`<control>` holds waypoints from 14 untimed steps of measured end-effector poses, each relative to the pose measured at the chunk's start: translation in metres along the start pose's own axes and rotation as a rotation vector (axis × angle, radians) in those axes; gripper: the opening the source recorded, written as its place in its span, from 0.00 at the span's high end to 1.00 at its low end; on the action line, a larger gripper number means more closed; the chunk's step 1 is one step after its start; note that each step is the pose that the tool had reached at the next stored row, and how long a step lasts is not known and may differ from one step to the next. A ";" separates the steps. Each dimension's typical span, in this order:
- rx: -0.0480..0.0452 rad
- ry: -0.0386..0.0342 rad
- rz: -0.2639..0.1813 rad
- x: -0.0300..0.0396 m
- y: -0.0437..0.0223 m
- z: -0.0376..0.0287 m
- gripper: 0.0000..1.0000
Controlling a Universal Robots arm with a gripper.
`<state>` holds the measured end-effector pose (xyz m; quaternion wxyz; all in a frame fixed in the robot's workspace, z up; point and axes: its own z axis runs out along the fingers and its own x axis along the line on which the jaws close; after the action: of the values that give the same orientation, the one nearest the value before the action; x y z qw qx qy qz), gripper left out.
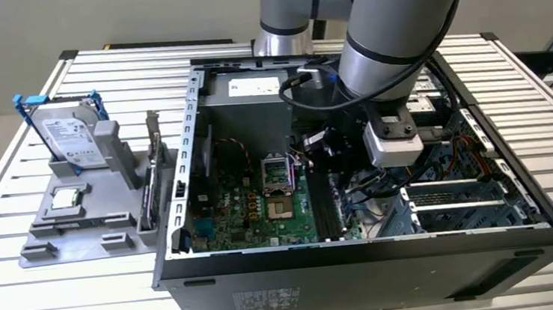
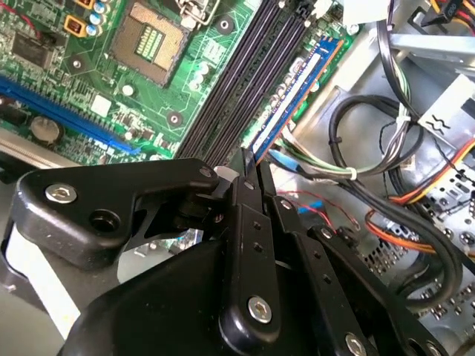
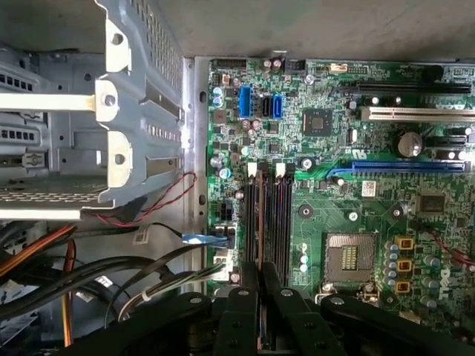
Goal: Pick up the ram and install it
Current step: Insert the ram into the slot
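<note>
The gripper (image 2: 249,159) is down inside the open computer case (image 1: 176,209) on the desk (image 1: 28,297), its fingers (image 2: 241,185) drawn together and clamped on the near end of the ram (image 2: 297,89); the ram lies along the outermost of the long black slots (image 3: 271,215) beside the processor socket (image 2: 152,37), at about three o'clock of it in the exterior view; it looks light, stiff and fragile, best held by its thin edges.

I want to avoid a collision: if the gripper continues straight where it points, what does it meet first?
Most likely the ram, standing on edge at the long black slots right ahead of the gripper; depth is unclear.
</note>
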<state>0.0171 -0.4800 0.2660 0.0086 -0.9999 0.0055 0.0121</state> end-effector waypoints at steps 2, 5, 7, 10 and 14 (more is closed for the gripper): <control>0.0086 0.0000 0.000 0.0001 -0.0001 0.0027 1.00; 0.0143 0.0000 -0.001 0.0002 -0.0005 0.0073 1.00; 0.0149 0.0000 -0.001 0.0004 -0.0011 0.0106 1.00; 0.0151 0.0000 -0.001 0.0004 -0.0016 0.0156 1.00; 0.0154 0.0000 -0.001 0.0005 -0.0017 0.0206 1.00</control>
<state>0.0172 -0.4779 0.2454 0.0163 -0.9998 0.0049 0.0121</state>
